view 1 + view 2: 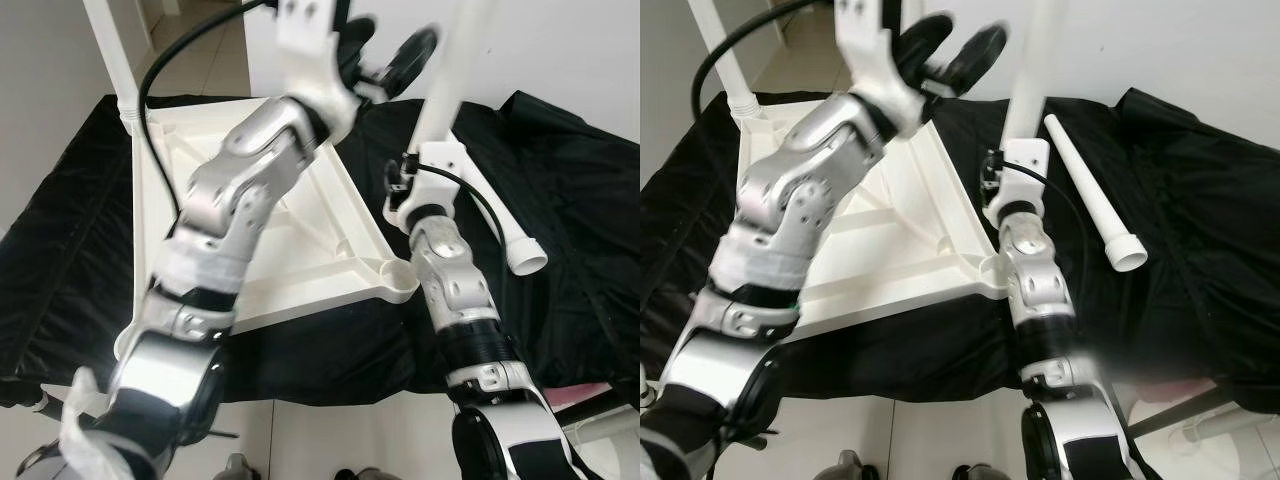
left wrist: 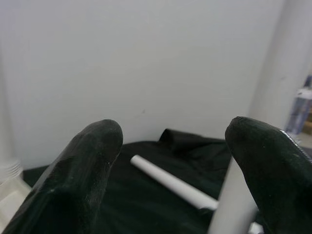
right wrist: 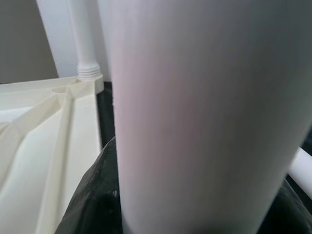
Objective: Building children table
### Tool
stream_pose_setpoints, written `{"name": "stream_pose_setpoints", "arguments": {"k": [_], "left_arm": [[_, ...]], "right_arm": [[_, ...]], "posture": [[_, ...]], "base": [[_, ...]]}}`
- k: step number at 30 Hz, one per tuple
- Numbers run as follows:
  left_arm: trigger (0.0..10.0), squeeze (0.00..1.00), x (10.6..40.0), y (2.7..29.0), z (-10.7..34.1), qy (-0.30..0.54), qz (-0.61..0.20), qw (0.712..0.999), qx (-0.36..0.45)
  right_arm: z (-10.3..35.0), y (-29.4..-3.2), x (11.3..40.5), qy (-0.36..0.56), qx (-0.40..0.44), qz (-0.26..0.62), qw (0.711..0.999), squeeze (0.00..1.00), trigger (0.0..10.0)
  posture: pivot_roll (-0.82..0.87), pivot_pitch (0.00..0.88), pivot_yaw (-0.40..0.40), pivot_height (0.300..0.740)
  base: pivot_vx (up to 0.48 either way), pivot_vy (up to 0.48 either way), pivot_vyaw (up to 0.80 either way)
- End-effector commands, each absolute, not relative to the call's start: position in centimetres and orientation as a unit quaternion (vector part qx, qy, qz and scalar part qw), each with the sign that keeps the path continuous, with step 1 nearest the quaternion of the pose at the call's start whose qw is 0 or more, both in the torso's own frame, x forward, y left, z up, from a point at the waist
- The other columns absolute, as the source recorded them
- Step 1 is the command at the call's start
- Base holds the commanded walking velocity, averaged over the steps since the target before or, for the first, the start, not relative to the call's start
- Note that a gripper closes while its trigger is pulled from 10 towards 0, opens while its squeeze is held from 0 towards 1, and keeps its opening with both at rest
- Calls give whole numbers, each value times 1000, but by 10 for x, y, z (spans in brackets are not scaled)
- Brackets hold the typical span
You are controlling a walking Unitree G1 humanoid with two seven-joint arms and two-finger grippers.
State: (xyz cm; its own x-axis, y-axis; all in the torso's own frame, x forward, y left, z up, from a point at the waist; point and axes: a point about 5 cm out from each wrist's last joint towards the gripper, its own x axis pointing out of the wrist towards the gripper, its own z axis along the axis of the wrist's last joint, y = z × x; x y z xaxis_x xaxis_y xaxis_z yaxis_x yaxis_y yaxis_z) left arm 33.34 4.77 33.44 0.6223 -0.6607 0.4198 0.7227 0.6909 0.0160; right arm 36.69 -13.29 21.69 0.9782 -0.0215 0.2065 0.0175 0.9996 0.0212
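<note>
Black cloth [image 1: 560, 190] cushions the upturned white plastic tabletop [image 1: 300, 230]; beside it the right gripper [image 3: 185, 214] clamps a white leg tube [image 1: 1025, 70] upright for socketing, while the left gripper [image 1: 945, 50] hovers above, fingers apart.

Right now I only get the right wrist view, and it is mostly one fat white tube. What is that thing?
Observer: A table leg, held upright by the right gripper, which is clamped on it.
Operator: And the cream ribbed thing beside it?
Observer: That is the tabletop, lying upside down on a black cloth.
Operator: What is the other arm doing?
Observer: The left gripper is raised beside the leg, fingers open, holding nothing.
Operator: Any more legs lying about?
Observer: A spare leg lies flat on the cloth, on the robot's right of the tabletop.
</note>
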Motion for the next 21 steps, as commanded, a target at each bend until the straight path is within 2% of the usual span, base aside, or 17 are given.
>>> {"name": "stream_pose_setpoints", "arguments": {"k": [1,7,9,16,18,21], "left_arm": [[10000,0,327,41,334,-207,-435,875,-50],[10000,0,334,58,310,-173,-410,895,-35],[10000,0,334,72,291,-147,-392,908,-31],[10000,0,327,85,266,-129,-385,914,-4],[10000,0,317,98,236,-87,-388,917,-30],[10000,0,311,101,228,-76,-390,916,-48]], "right_arm": [[218,-133,365,-107,16,-5,994,0,10000],[213,-138,359,-106,19,0,994,0,10000],[208,-141,352,-107,16,10,994,0,10000],[202,-149,346,-100,24,-9,995,0,10000],[198,-156,342,-88,46,-8,995,0,10000],[198,-157,339,-94,41,-4,995,0,10000]], "posture": [[-40,60,-21,740],[-42,58,-20,740],[-47,58,-19,740],[-46,58,-14,740],[-50,59,-11,740],[-46,60,-13,740]], "base": [[0,0,0],[0,0,0],[0,0,0],[0,0,0],[0,0,0],[0,0,0]]}}
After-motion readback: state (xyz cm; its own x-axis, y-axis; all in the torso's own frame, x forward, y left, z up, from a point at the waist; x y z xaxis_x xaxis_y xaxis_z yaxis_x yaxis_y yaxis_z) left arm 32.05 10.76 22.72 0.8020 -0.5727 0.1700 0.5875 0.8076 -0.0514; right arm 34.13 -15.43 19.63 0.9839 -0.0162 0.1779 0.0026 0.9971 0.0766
